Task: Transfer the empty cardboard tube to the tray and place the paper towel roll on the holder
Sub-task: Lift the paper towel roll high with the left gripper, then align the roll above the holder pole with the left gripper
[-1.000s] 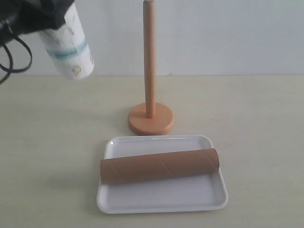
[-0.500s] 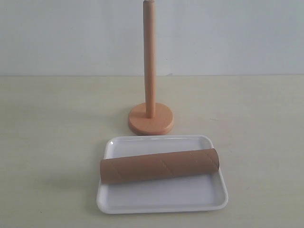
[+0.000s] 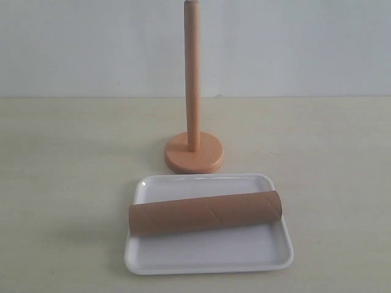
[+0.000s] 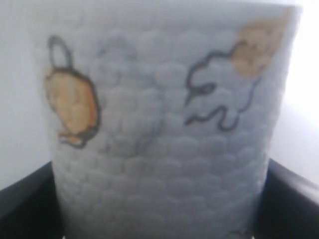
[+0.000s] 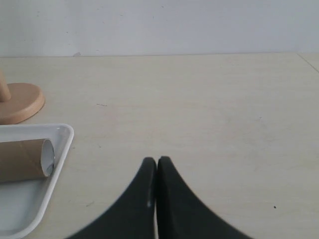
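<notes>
The brown cardboard tube (image 3: 204,213) lies across the white tray (image 3: 208,253) at the front; its open end (image 5: 47,157) and the tray's corner (image 5: 60,149) also show in the right wrist view. Behind the tray stands the wooden holder (image 3: 193,85), its rod bare. The white embossed paper towel roll (image 4: 164,139) with yellow cartoon prints fills the left wrist view, held between the left gripper's black fingers (image 4: 25,199) on either side. Neither arm shows in the exterior view. My right gripper (image 5: 157,160) is shut and empty above bare table, to the right of the tray.
The light tabletop (image 3: 330,159) runs wide around tray and holder, with a pale wall (image 3: 293,43) behind. The holder's round base (image 5: 17,102) shows at the edge of the right wrist view.
One second ago the left arm held the paper towel roll at the exterior view's top left. It has since left that view, still holding the roll. Tube, tray and holder have not moved.
</notes>
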Motion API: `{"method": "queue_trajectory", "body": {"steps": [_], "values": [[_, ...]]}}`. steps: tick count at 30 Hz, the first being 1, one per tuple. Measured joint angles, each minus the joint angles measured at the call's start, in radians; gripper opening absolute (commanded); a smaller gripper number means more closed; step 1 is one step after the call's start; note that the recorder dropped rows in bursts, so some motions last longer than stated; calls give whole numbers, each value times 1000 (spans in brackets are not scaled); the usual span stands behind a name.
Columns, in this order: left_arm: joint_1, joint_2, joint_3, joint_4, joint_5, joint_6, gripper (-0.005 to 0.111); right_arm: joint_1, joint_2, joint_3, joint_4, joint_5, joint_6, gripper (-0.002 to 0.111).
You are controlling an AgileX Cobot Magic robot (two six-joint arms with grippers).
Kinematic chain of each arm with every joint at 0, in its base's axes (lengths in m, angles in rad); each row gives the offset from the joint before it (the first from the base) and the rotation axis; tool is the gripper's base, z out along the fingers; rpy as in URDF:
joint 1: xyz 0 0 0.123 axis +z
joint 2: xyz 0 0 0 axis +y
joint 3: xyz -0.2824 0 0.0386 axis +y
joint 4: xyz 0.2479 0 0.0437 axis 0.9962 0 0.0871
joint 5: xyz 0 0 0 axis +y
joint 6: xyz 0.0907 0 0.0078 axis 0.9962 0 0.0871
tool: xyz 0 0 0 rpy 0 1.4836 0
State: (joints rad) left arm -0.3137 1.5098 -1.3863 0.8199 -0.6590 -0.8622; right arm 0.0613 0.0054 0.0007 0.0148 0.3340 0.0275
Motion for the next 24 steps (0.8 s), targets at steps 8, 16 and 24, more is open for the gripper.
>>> {"method": "queue_trajectory", "body": {"steps": [8,16,24], "values": [[-52,78,-4,20,12,11,4,0,0,0,0,0,0,0],[-54,117,-6,4,22,73,4,0,0,0,0,0,0,0],[-54,128,-48,-20,28,112,4,0,0,0,0,-2,0,0]]}}
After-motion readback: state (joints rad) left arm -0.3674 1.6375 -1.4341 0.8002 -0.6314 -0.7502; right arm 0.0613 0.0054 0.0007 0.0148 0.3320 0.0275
